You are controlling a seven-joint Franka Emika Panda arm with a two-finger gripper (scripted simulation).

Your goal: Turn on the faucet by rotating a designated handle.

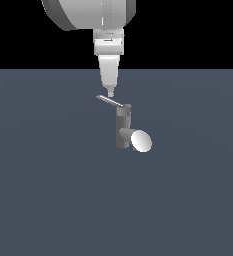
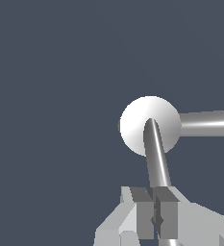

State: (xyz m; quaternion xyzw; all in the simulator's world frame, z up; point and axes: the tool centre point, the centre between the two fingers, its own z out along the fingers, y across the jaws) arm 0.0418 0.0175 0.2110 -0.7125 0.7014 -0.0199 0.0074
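We log the pale grey fingers (image 2: 156,217) pressed together, holding nothing, tips just above the thin round grey lever handle's (image 1: 110,101) free end. Beyond: small grey metal faucet (image 1: 123,129) upright on bare slate-blue tabletop (image 1: 48,190).

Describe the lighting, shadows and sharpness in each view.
Exterior view: flat, even light, no cast shadows on the floor, black void behind; the faucet has only soft shading and its spout face is pale. Wrist view: sharp, with bright streaks along the handle and the gripper cropped at the frame edge.
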